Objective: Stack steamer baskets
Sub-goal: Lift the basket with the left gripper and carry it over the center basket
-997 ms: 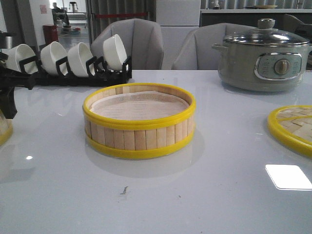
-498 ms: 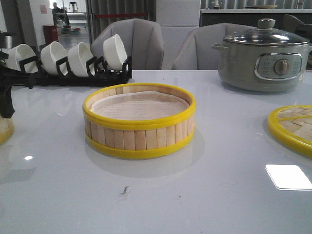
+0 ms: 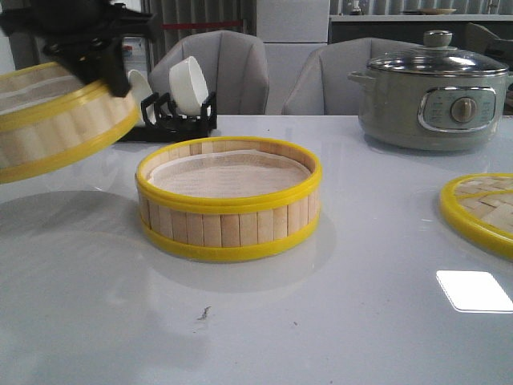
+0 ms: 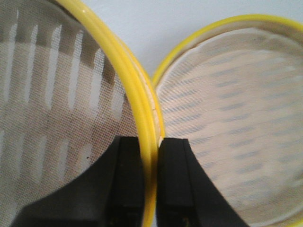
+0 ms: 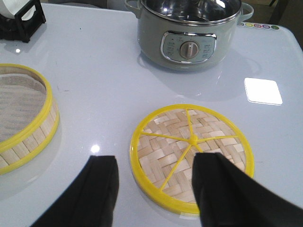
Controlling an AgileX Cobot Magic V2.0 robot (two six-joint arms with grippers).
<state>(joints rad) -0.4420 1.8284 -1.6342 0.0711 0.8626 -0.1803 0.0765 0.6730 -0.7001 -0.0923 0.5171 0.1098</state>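
One steamer basket (image 3: 228,200) with a white paper liner stands in the middle of the table. My left gripper (image 3: 96,44) is shut on the yellow top rim of the second steamer basket (image 3: 52,124) and holds it tilted in the air, up and to the left of the first. In the left wrist view my gripper (image 4: 151,153) clamps that rim, with the held basket (image 4: 57,94) on one side and the table basket (image 4: 236,118) below on the other. My right gripper (image 5: 157,158) is open and empty above the flat lid; it does not show in the front view.
A flat woven-bamboo lid (image 5: 191,156) with a yellow rim lies on the table at the right, also at the front view's right edge (image 3: 481,208). A grey-green electric pot (image 3: 433,92) stands at the back right. A black rack with white bowls (image 3: 184,100) stands at the back left.
My left gripper has risen and moved right with the second basket, from the table's far left edge into the air. It now hides most of the bowl rack. The middle basket has not moved.
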